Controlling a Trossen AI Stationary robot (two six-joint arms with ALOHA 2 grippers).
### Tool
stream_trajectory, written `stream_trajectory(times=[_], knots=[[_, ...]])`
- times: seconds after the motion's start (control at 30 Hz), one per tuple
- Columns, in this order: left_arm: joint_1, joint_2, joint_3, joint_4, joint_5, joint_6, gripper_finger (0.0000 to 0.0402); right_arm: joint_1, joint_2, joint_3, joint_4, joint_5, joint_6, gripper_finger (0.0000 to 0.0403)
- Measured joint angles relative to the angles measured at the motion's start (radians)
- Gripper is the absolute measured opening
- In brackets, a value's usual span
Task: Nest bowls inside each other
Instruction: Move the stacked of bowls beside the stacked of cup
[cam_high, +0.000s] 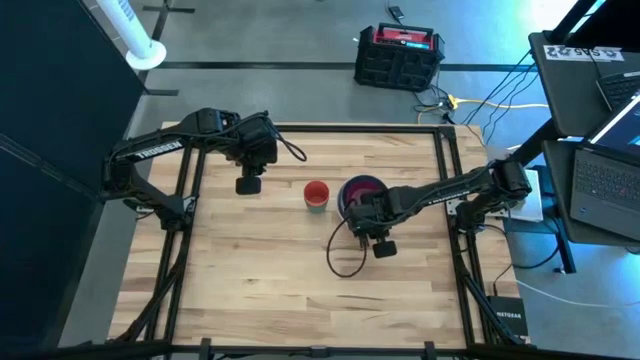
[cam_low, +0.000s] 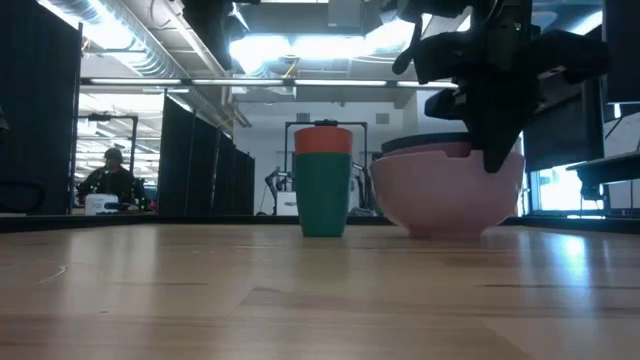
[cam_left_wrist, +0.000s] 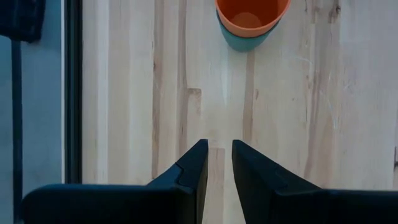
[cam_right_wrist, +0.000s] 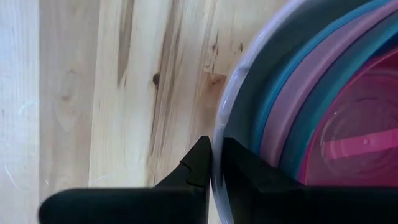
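Observation:
A stack of several nested bowls (cam_high: 360, 190) stands on the table right of centre. The outermost bowl is pale (cam_low: 445, 200); inside it show blue, pale pink, teal and hot pink (cam_right_wrist: 354, 149) ones. My right gripper (cam_right_wrist: 216, 158) comes down on the stack's right near side (cam_low: 495, 160) and is shut on the outer bowl's rim. A small orange cup-like bowl sits nested in a teal one (cam_low: 323, 180) just left of the stack. My left gripper (cam_left_wrist: 216, 152) hangs open above bare wood, left of that pair (cam_high: 248, 185), with nothing between its fingers. My right gripper pinches the rim of the pale outermost bowl (cam_right_wrist: 219, 134), one finger outside over the wood (cam_right_wrist: 198, 163) and one inside the bowl. The fingers point straight down from above. The bowl stands upright with its bottom (cam_low: 445, 232) on the table.
A black cable (cam_high: 345, 255) loops over the table below the right arm. Black frame rails (cam_high: 445, 180) run along the table's sides. Bare wood lies toward the near edge (cam_high: 300, 300). A person (cam_low: 110, 175) sits far off in the room beyond.

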Motion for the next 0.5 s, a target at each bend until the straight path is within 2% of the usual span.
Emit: stream_trajectory(times=[0.1, 0.37, 0.5], knots=[[0.0, 0.0, 0.0, 0.0, 0.0, -0.001, 0.0056, 0.0, 0.0, 0.0, -0.001, 0.001, 0.01, 0.002], [0.0, 0.0, 0.0, 0.0, 0.0, -0.002, 0.0056, 0.0, 0.005, -0.004, -0.008, -0.004, 0.039, 0.01], [0.0, 0.0, 0.0, 0.0, 0.0, -0.001, 0.0056, 0.002, -0.041, 0.021, -0.024, -0.009, 0.072, 0.0112]])
